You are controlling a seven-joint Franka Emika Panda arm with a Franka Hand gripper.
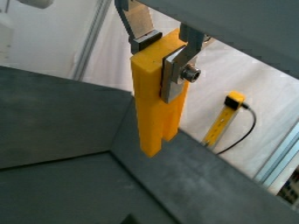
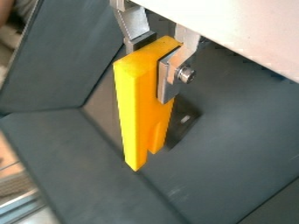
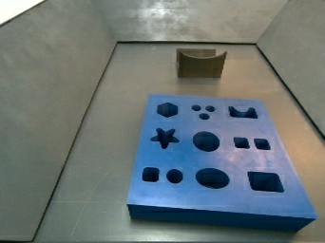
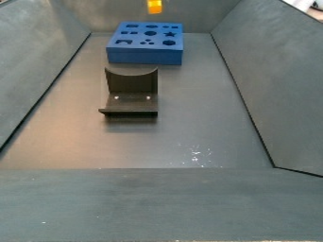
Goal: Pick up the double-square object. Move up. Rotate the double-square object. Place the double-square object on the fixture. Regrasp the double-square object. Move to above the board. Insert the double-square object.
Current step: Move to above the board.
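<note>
In both wrist views my gripper (image 1: 162,54) (image 2: 156,57) is shut on one end of the double-square object (image 1: 156,105) (image 2: 140,109), a long yellow-orange block. The block hangs from the fingers, high above the grey floor; its forked end shows at the bottom. In a side view only an orange tip (image 4: 154,5) shows at the far edge, above the board (image 4: 146,42). The gripper itself is out of both side views. The bright-blue board (image 3: 216,157) lies flat with dark cut-out holes. The dark fixture (image 3: 200,63) (image 4: 130,92) stands on the floor, apart from the board.
Sloping grey walls (image 3: 64,104) (image 4: 259,85) enclose the floor on all sides. A yellow-and-black device with a cable (image 1: 228,112) shows beyond the wall edge. A dark part (image 2: 181,118) shows on the floor behind the hanging block.
</note>
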